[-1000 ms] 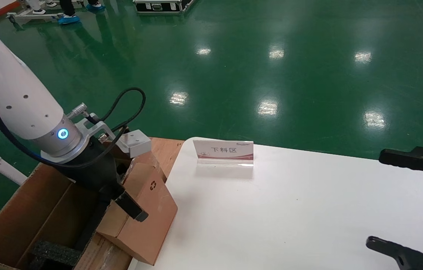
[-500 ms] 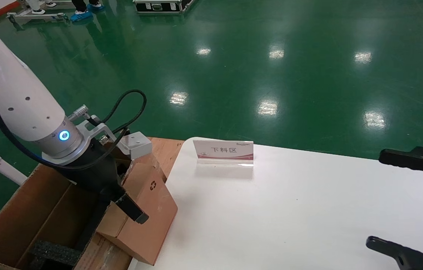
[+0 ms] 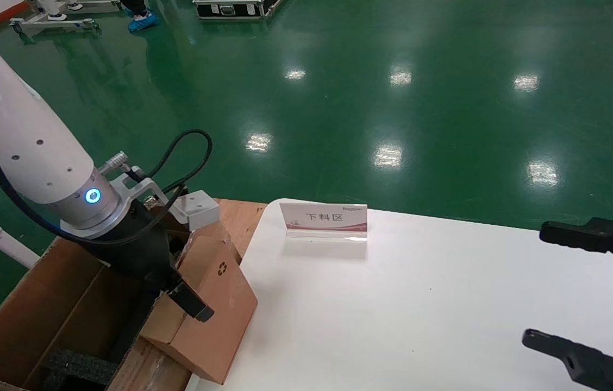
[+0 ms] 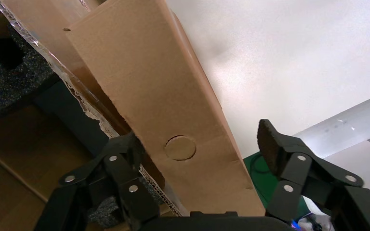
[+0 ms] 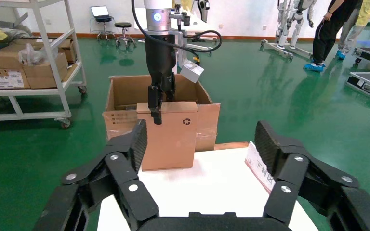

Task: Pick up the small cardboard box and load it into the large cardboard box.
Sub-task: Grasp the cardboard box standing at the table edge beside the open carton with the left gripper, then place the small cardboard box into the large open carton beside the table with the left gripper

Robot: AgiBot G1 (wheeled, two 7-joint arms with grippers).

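The small cardboard box (image 3: 214, 320) with a recycling symbol stands tilted at the table's left edge and leans against the large cardboard box (image 3: 29, 304). My left gripper (image 3: 173, 312) straddles its top edge with the jaws open. In the left wrist view, the small box's narrow edge (image 4: 159, 96) lies between the fingers; one finger touches it and the other stands clear. The left gripper (image 4: 197, 139) is over the carton's rim. Black foam (image 3: 81, 365) lies inside the carton. My right gripper (image 3: 540, 285) is open and empty over the table's right side. The right wrist view also shows the small box (image 5: 171, 137).
A white table (image 3: 420, 304) holds a small acrylic sign (image 3: 324, 220) near its back edge. A wooden board (image 3: 238, 214) lies to the right of the carton. The right wrist view shows a shelving cart (image 5: 29, 62) with boxes beyond the carton.
My right gripper has shifted slightly to the left over the table. My left gripper and the small box have barely moved.
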